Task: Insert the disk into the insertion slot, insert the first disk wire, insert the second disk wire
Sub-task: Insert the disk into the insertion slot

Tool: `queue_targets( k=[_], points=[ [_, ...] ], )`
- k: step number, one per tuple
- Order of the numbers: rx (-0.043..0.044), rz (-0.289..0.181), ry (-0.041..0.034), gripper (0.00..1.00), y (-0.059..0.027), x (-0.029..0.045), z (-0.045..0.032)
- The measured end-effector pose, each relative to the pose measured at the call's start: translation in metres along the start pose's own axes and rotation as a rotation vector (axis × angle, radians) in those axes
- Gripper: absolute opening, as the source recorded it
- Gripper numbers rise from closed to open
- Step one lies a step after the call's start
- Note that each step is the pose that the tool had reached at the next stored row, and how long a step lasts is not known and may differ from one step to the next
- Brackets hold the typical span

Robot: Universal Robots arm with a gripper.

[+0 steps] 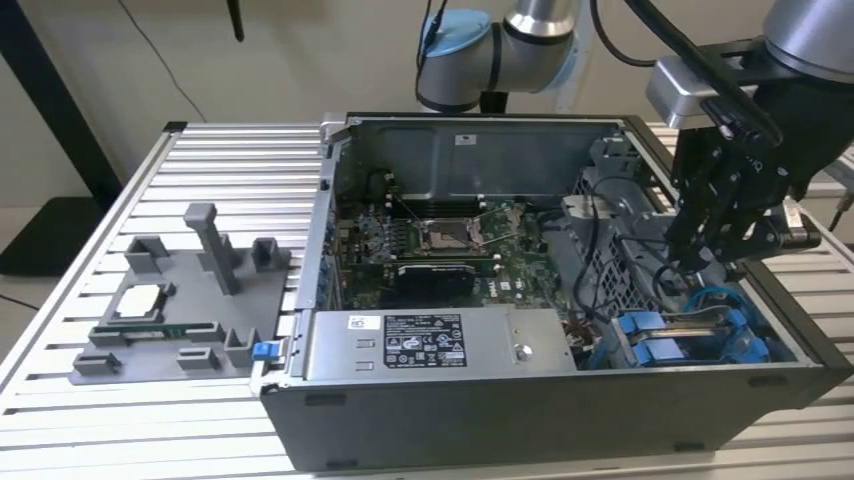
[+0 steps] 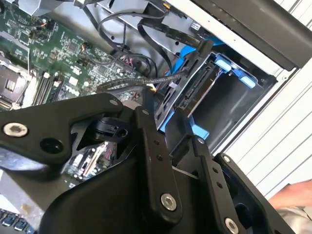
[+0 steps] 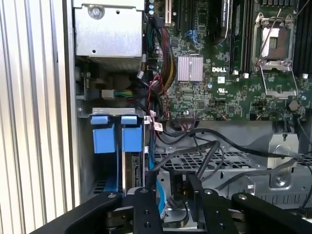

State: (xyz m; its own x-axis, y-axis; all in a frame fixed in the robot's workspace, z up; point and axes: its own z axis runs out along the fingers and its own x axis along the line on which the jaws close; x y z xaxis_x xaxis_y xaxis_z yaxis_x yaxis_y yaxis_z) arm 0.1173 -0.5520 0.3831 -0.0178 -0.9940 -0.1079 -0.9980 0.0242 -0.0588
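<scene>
The disk [image 2: 199, 85] sits in the insertion slot [image 2: 234, 105], at 4 o'clock of the case [image 1: 534, 440] in the exterior view. The gripper [image 1: 714, 262] hangs just above it; whether it pinches a wire [image 2: 141, 80] I cannot tell. To seat a wire well, square its end to the disk, then press straight.

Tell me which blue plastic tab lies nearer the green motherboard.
The blue plastic tab beside the black cables; the other tab sits toward the grey case wall.
</scene>
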Motion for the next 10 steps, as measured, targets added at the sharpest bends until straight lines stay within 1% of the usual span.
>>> queue_targets(
  k=[2,3,7,10],
  points=[
    [0.006,-0.001,0.0033,0.0,0.0009,-0.0001,0.001],
    [0.0077,-0.001,0.0037,0.0,0.0017,-0.0001,0.0013],
    [0.0098,0.0,0.004,0.0,0.0043,-0.0001,0.0017],
    [0.0147,0.001,0.0042,0.0,0.0049,0.0,0.0024]
  ],
)
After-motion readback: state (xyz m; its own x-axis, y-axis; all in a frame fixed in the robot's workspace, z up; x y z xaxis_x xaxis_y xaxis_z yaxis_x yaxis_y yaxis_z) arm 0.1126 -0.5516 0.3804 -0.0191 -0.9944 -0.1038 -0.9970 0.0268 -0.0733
